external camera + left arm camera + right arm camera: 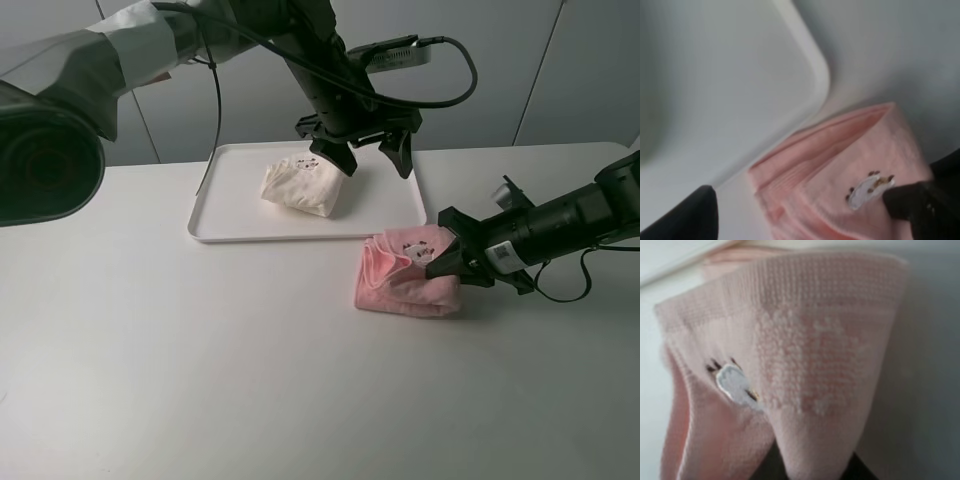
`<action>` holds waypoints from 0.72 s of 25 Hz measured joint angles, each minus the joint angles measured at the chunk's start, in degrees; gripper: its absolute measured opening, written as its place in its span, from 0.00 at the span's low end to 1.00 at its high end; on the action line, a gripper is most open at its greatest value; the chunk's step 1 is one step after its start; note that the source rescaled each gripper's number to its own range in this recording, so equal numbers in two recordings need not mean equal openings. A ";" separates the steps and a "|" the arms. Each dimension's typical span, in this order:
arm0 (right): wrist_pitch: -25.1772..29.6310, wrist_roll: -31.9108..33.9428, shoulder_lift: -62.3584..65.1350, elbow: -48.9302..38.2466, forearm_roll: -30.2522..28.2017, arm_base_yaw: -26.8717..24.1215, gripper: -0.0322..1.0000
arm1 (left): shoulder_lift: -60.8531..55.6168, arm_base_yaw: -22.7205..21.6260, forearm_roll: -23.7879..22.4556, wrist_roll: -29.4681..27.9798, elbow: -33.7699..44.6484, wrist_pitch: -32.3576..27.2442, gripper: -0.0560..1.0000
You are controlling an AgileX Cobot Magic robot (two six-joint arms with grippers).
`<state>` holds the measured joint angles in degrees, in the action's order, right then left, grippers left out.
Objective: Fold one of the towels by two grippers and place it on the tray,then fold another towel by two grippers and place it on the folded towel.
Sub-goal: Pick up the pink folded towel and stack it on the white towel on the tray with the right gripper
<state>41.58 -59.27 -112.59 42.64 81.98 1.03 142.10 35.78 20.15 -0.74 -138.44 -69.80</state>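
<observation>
Your white tray [225,205] sits at the back of the white table [200,380], and the cream towel [303,185] lies folded on it, near the tray's middle.

Left gripper [372,155]: hanging above the right end of the tray with its jaws spread wide and nothing between them. One finger [336,155] is right at the cream towel's upper right corner (contact or not, you cannot tell from the high view). The left wrist view shows only dark finger edges, well apart, looking down on the tray corner [810,75] and the other towel.

The pink towel [410,272] rests folded on the table, just in front of the tray's near right corner, outside the tray. Its small animal patch [418,250] faces up.

Right gripper [447,262]: reaching in low from the right, jaws pinched closed on the pink towel's right edge. In the right wrist view the pink towel [805,370] fills the frame and narrows into the dark fingers [771,465] at the grip point; the patch [734,384] sits just beside that fold.
</observation>
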 joint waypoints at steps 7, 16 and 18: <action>13.71 0.80 1.59 6.66 0.76 2.45 0.13 | -5.32 -5.86 3.03 2.84 0.00 -0.10 0.99; 15.01 14.03 1.43 26.94 -6.23 14.52 0.13 | -10.35 -14.13 8.20 4.82 0.36 -0.10 0.99; 17.26 16.90 -0.33 32.24 -6.79 14.77 0.13 | -11.03 -15.46 9.17 5.29 0.88 -0.10 0.99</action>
<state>58.84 -42.37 -112.92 74.87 75.19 15.80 131.07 20.33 29.31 4.56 -137.56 -69.90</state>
